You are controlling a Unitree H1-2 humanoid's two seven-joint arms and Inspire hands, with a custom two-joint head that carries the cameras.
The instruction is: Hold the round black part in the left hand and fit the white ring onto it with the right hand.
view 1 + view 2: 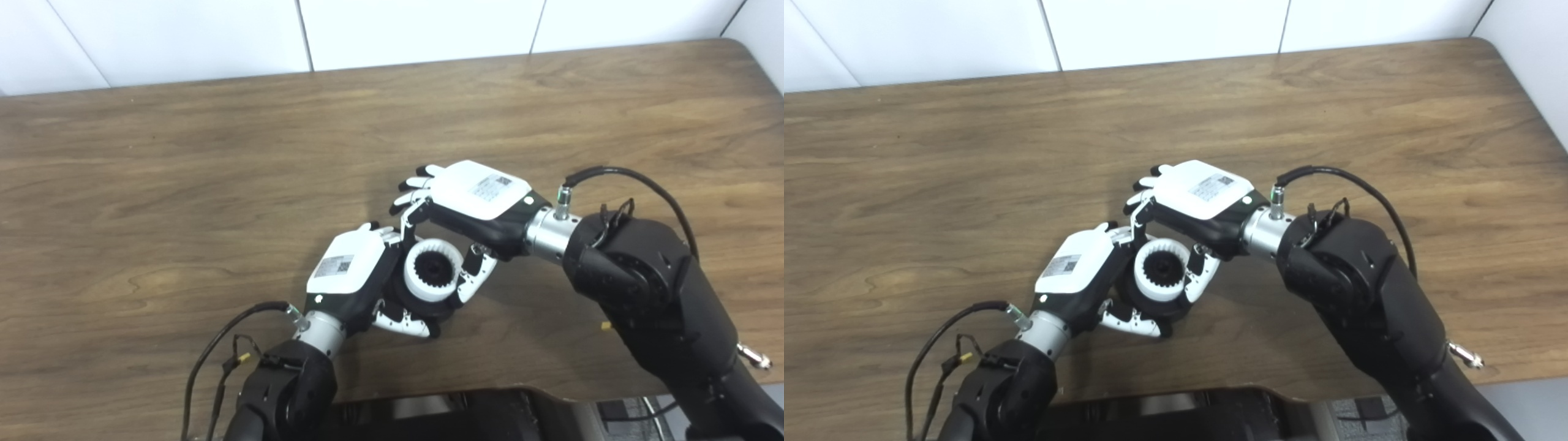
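Left hand: curled closed around round black part.
White ring: seated on part, between both hands.
Right hand: thumb and fingers pinching ring's rim.

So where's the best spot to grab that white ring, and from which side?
Grip the white ring by its smooth outer rim, from the right and the far side. Its inner face is toothed and sits around the black part, and the left hand already covers the left and near sides. The right hand sits there now, thumb and fingers either side of the rim.
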